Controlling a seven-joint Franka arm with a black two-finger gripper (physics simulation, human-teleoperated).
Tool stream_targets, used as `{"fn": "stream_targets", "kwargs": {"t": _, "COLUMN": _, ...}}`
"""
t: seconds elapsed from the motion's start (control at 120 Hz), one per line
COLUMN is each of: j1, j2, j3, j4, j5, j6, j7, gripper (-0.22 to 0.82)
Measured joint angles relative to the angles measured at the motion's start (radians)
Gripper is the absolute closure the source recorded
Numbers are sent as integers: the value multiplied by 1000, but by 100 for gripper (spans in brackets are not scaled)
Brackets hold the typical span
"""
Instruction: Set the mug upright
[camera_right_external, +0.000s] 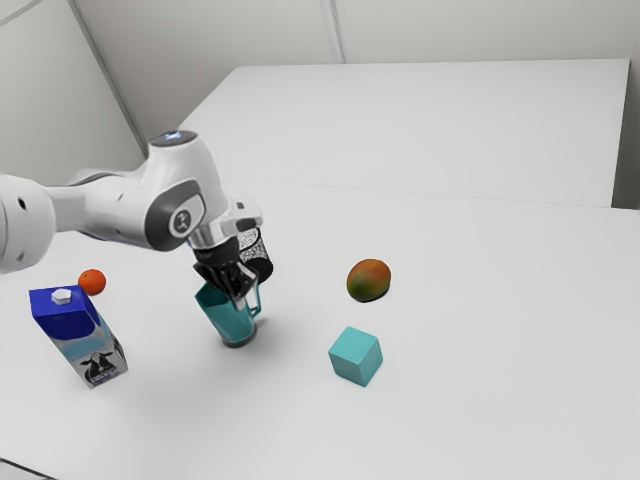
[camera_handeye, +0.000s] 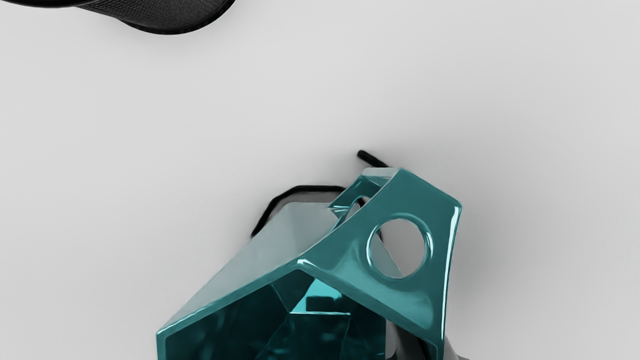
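"Claw (camera_right_external: 236, 290) first: how does it stand?"

"Down at the rim of the mug (camera_right_external: 225, 318). Whether it's open or closed, I can't tell."

"How many mugs?"

"One, teal, on the bench (camera_right_external: 480, 410). It's tilted, with its mouth leaning toward the exterior view's left and its dark base (camera_right_external: 238, 344) low. The handle (camera_handeye: 435, 210) is on the exterior view's right side of it, with one round hole through it."

"And just past the claw?"

"One black mesh cup (camera_right_external: 261, 267), on the far side of the mug and apart from it."

"Toward the exterior view's right?"

"Two things: one teal cube (camera_right_external: 356, 356), plain-faced, on the near side, and one mango (camera_right_external: 368, 279), red, orange and green, farther off."

"And the exterior view's left?"

"Two again. One carton (camera_right_external: 85, 338) stands near, and one orange (camera_right_external: 92, 282) sits beyond it."

"Any brand on that carton?"

"No name I can make out. It has a blue top, one white cap (camera_right_external: 61, 297) and a black-and-white cow picture (camera_right_external: 99, 367) low on the front."

"Markings on the arm (camera_right_external: 110, 205)?"

"One round emblem (camera_right_external: 181, 221) on a dark patch, too small to read. That's one arm, reaching in from the exterior view's left."
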Motion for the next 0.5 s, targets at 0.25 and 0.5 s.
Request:
{"fn": "stream_targets", "kwargs": {"t": 0.25, "j1": 0, "j2": 15, "j3": -1, "j4": 0, "j5": -2, "j6": 9, "j7": -29, "gripper": 62}}
{"fn": "stream_targets", "kwargs": {"t": 0.5, "j1": -7, "j2": -44, "j3": -1, "j4": 1, "j5": -3, "j6": 8, "j7": -42, "gripper": 21}}
